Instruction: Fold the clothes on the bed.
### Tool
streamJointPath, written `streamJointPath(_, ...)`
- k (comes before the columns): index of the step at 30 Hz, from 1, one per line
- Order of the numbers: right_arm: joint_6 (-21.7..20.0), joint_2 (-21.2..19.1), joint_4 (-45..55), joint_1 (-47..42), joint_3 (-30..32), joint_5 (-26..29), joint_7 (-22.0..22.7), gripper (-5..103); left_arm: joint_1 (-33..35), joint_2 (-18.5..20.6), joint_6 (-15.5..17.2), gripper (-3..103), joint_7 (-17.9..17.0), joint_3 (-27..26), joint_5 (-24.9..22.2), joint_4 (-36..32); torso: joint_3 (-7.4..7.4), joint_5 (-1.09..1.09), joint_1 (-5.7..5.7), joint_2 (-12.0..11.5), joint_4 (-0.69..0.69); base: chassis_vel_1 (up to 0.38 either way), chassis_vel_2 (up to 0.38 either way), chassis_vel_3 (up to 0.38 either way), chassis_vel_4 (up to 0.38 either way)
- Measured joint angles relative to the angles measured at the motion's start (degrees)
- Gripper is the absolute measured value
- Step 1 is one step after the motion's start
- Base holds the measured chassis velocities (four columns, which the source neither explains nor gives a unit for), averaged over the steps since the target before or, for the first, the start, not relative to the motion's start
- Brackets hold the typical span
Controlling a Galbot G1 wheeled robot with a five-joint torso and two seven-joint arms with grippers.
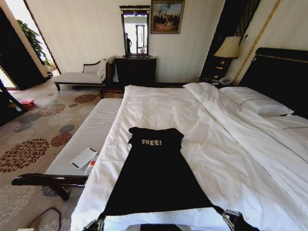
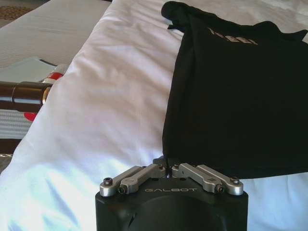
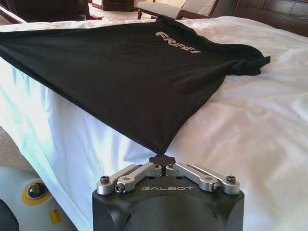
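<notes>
The black top (image 1: 156,178) lies flat near the foot edge of the bed (image 1: 159,103), each hem corner pinched by the left claw (image 2: 167,163) and right claw (image 3: 162,160), probably to keep the hem stretched for folding.

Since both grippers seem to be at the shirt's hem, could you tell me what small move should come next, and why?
Probably open both grippers and let go of the hem corners. The left gripper and right gripper are each shut on a bottom corner of the black top, which lies flat and stretched on the white duvet.
</notes>
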Motion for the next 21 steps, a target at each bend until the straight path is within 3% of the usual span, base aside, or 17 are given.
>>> streamJointPath(7,0.3,-0.1,-1.4,1.8,-1.8,-1.4,0.5,0,-1.2,-0.2,0.5,0,-1.1,-0.4,-0.6,0.3,0.0,0.0,0.0,0.0,-0.01,0.0,0.0,0.0,0.0)
streamJointPath(8,0.2,-0.2,-1.6,2.5,-2.1,-1.5,0.8,-3,-1.4,-0.2,0.7,6,-1.5,-0.6,-0.7,0.1,0.0,0.02,0.0,0.0,0.0,0.0,0.0,0.0,0.0)
streamJointPath(10,0.2,-0.2,-1.6,3.5,-2.3,-1.6,1.2,1,-1.7,-0.3,0.8,16,-1.5,-0.6,-0.3,-0.3,0.0,0.0,0.0,0.0,0.01,0.0,0.0,0.0,0.0)
streamJointPath(12,0.3,0.0,-1.1,5.5,-1.6,-1.7,1.7,12,-2.2,-0.6,0.5,22,-1.5,-0.9,1.4,-1.0,0.0,0.01,0.0,0.0,-0.01,0.0,0.0,0.0,0.0)
streamJointPath(13,0.3,0.0,-1.1,5.5,-1.6,-1.7,1.7,12,-2.2,-0.6,0.5,22,-1.5,-0.9,1.4,-1.0,0.0,0.01,0.0,0.0,-0.01,0.0,0.0,0.0,0.0)
streamJointPath(16,0.3,0.2,0.5,6.4,-0.4,1.1,2.1,29,-2.5,-0.8,0.7,37,-1.8,-1.6,2.4,-3.0,0.0,0.0,0.0,0.0,0.02,0.0,0.0,0.0,0.0)
streamJointPath(17,0.5,0.1,0.7,6.5,0.0,1.4,2.0,29,-2.5,-0.8,0.7,43,-1.9,-1.7,2.9,-3.5,0.0,0.01,0.0,0.0,0.0,0.0,0.0,0.0,0.0)
streamJointPath(19,0.6,-0.1,0.8,6.7,0.4,1.5,1.9,35,-2.7,-0.8,0.7,43,-2.0,-1.8,3.6,-3.9,0.0,0.01,0.01,0.0,-0.01,0.0,0.0,0.0,0.0)
streamJointPath(21,0.7,-0.6,0.9,7.0,1.0,2.0,1.8,45,-3.2,-0.8,0.9,54,-2.5,-1.8,4.6,-4.4,0.0,0.01,0.0,0.0,0.0,0.0,0.0,0.0,0.0)
